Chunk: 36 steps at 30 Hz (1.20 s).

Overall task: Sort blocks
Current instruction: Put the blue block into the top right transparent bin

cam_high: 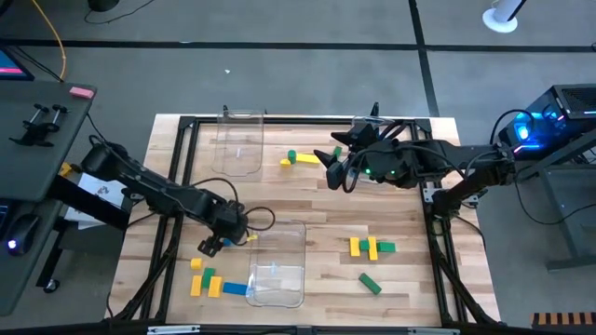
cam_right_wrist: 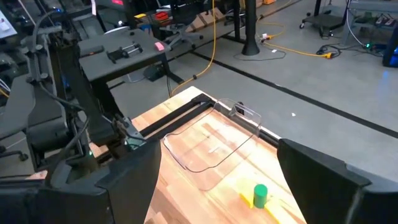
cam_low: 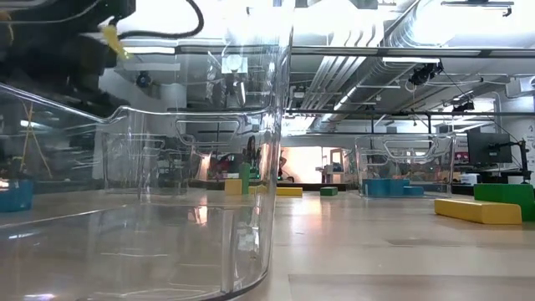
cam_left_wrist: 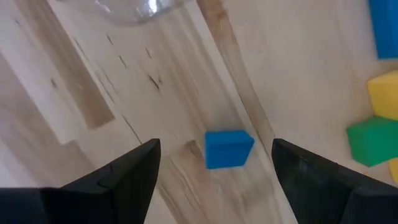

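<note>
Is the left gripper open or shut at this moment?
Open. In the left wrist view the left gripper has its fingers wide apart, with a blue block lying between them, untouched.

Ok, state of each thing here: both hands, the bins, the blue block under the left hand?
left hand: open, above the blue block, holding nothing.
right hand: open, empty, raised over the table's far side.
blue block: lying loose on the table.
near bin: upright, looks empty.
far bin: upright, looks empty.
</note>
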Available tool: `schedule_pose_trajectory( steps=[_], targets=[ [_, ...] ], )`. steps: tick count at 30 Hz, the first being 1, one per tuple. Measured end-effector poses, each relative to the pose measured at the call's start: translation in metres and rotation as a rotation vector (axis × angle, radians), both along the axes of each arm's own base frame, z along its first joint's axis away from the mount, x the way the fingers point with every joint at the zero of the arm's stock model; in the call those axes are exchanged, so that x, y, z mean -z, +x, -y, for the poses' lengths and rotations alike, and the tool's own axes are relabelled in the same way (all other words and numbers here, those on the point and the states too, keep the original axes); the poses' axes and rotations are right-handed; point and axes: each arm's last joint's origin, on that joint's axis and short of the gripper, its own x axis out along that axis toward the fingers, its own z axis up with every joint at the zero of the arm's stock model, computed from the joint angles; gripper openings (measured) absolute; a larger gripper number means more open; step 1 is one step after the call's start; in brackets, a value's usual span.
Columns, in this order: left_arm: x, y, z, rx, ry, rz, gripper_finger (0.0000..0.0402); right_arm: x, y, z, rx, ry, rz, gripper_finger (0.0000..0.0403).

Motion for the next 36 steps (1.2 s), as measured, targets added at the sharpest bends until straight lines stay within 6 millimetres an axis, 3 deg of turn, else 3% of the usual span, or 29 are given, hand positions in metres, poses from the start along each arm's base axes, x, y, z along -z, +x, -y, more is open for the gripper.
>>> schedule_pose_trajectory(
  steps=[25,31,36],
  targets=[
    [0.038,0.008,0.022,-0.006,0.076,-0.121,0.0285,0.001,0.0,0.0,-0.003,0.002,-0.012,0.0318],
    [0.047,0.001,0.018,-0.035,0.094,-0.128,0.0229,0.001,0.0,0.0,-0.004,0.001,-0.013,0.0318],
    [0.043,0.004,0.017,-0.048,0.075,-0.127,0.0125,0.002,-0.001,0.0,-0.003,0.0,-0.019,0.0318]
  ],
)
